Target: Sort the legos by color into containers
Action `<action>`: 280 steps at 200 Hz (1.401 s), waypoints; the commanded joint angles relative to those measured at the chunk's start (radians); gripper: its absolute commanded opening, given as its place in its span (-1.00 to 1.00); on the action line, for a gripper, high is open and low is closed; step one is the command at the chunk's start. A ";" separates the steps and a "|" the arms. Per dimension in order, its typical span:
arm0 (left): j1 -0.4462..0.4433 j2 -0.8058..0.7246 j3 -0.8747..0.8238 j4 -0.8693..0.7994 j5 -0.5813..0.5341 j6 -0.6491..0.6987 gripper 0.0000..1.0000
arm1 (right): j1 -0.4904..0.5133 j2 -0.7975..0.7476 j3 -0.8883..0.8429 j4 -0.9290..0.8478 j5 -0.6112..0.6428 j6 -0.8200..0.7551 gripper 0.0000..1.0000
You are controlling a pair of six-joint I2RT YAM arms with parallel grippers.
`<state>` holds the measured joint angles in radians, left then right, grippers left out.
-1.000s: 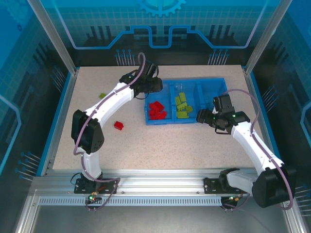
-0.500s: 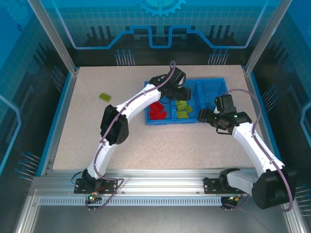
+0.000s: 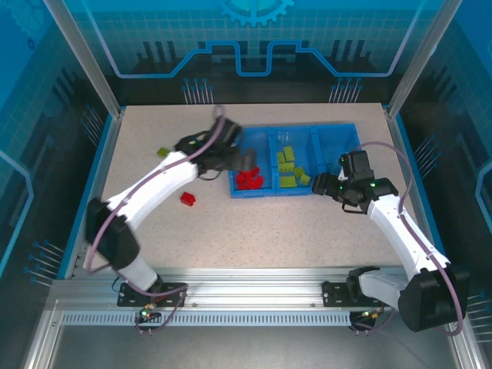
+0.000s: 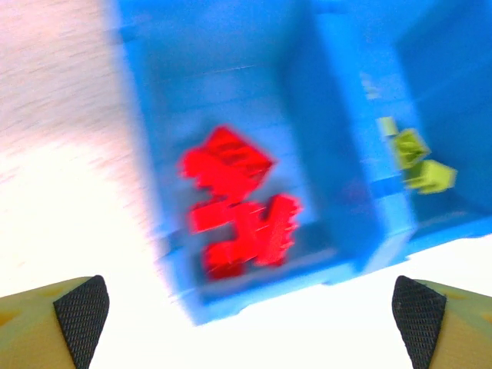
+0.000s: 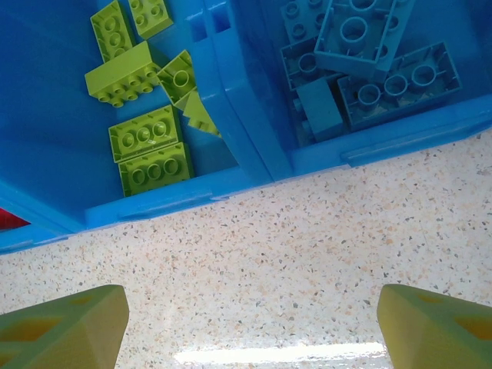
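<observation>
A green brick (image 3: 163, 151) lies near the desk's (image 3: 231, 231) left edge, and a red brick (image 3: 187, 198) lies nearer the middle. The left pincer (image 4: 250, 307) hangs over the tray's (image 3: 265, 194) left wall, spread wide and empty. Red bricks (image 4: 238, 211) lie in the left compartment, green bricks (image 5: 146, 146) in the middle one and blue bricks (image 5: 369, 61) in the right. The right pincer (image 5: 254, 323) hovers wide and empty over the desk, just beside the tray's near wall.

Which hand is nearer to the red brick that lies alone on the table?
Left. The left hand hovers at the left end of the tray, just right of the red brick; the right hand is farther right, at the tray's near wall.
</observation>
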<state>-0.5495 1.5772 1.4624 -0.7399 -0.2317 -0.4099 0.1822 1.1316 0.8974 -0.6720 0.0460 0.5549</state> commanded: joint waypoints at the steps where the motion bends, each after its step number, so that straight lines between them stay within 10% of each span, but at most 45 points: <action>1: 0.131 -0.119 -0.210 -0.139 -0.031 -0.103 0.98 | -0.013 0.003 0.001 0.007 -0.021 -0.019 0.71; 51: 0.298 -0.247 -0.515 -0.077 0.106 -0.267 0.97 | -0.002 0.026 0.015 0.020 -0.044 -0.006 0.70; 166: 0.410 -0.010 -0.547 0.194 0.255 -0.581 0.96 | -0.001 0.016 -0.012 0.030 -0.026 0.001 0.71; 280: 0.411 0.110 -0.549 0.239 0.245 -0.603 0.31 | -0.012 0.010 -0.051 0.046 -0.024 -0.006 0.72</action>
<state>-0.1467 1.6547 0.9203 -0.5243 0.0010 -1.0065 0.1822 1.1549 0.8562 -0.6273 0.0216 0.5526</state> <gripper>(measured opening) 0.713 0.862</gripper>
